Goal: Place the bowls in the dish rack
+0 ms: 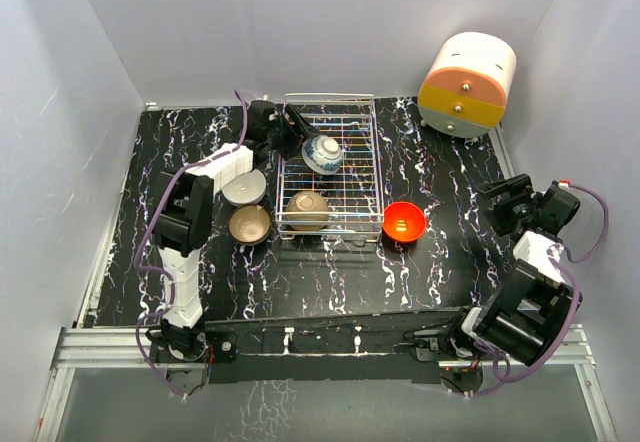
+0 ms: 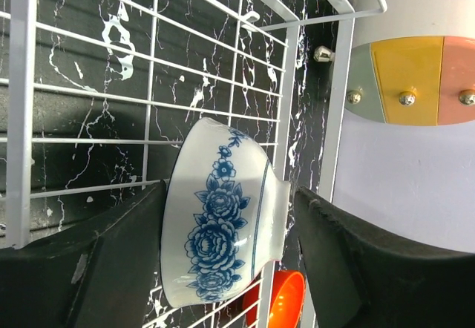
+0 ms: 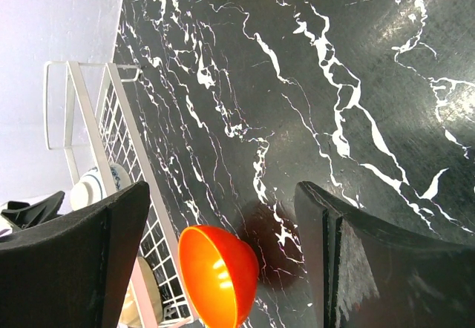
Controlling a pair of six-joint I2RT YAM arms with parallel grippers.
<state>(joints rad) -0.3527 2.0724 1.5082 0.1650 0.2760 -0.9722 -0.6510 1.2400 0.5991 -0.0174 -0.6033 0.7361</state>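
Observation:
The wire dish rack (image 1: pixel 345 122) stands mid-table. My left gripper (image 1: pixel 300 140) reaches into its far left part and is opening around a white bowl with blue flowers (image 1: pixel 322 153), tilted on its side. In the left wrist view the fingers sit at the rim and foot of this bowl (image 2: pixel 215 217), over the rack's wires (image 2: pixel 148 105). A tan bowl (image 1: pixel 308 207) sits in the rack's near part. A red-orange bowl (image 1: pixel 404 221) stands right of the rack. My right gripper (image 1: pixel 500 207) is open and empty, with the red bowl (image 3: pixel 219 276) ahead of its fingers.
A grey-white bowl (image 1: pixel 244 187) and a brown bowl (image 1: pixel 249 224) stand on the table left of the rack, by the left arm. A cream-and-orange cylindrical box (image 1: pixel 468 84) stands at the back right. White walls close in the table.

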